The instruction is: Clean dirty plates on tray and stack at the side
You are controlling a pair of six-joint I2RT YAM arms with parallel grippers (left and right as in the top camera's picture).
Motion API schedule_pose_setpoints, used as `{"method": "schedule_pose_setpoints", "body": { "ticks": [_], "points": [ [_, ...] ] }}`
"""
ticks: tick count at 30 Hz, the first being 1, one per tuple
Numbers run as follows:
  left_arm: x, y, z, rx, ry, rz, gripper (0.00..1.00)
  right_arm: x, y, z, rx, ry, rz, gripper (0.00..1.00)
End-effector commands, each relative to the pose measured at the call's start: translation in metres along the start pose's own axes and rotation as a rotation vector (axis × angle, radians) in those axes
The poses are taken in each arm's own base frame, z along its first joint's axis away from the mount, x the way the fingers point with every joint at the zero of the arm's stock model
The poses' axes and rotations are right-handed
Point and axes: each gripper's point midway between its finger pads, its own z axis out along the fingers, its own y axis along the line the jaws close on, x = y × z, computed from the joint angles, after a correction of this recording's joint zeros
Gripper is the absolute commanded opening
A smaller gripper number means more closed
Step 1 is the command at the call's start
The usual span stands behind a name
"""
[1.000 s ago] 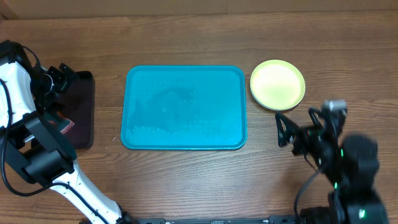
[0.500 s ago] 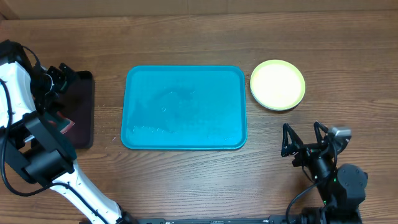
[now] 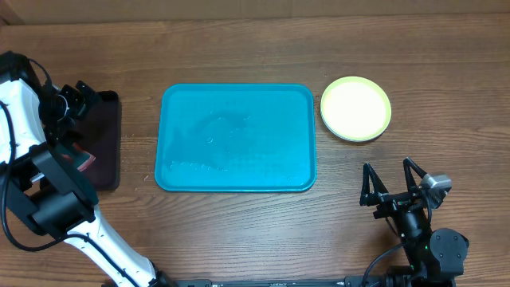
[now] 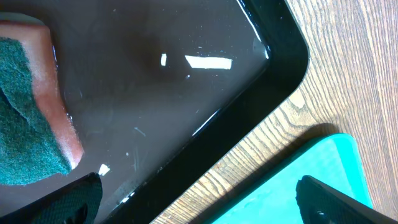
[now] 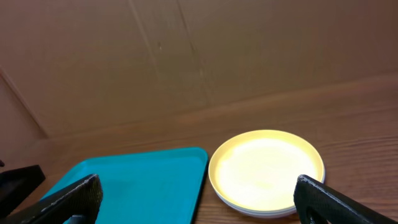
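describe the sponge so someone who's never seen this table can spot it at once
Start at the big turquoise tray in the middle of the table and go to the smaller black tray off its short end on the left arm's side. The sponge lies inside that black tray: an orange block with a dark green scouring face, the only two-coloured thing there.

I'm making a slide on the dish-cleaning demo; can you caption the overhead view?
Turquoise tray holds no plates; the plate stack sits to its right, right gripper open nearby.
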Motion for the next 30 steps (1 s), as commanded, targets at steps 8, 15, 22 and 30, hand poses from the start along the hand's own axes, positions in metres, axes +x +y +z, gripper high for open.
{"method": "schedule_pose_setpoints", "body": {
  "ticks": [8, 15, 22, 30],
  "points": [
    [-0.004, -0.007, -0.008, 0.014, -0.023, 0.027, 1.00, 0.004, 0.003, 0.007, -0.031, -0.067, -0.016, 1.00],
    [-0.004, -0.007, -0.008, 0.014, -0.023, 0.027, 1.00, 0.005, -0.001, 0.010, -0.024, -0.113, -0.021, 1.00],
    [-0.004, -0.007, -0.008, 0.014, -0.023, 0.027, 1.00, 0.010, -0.019, 0.010, 0.075, -0.104, -0.020, 1.00],
    [-0.004, -0.007, -0.008, 0.014, -0.023, 0.027, 1.00, 0.025, -0.026, 0.010, 0.109, -0.035, -0.137, 1.00]
  ]
}}
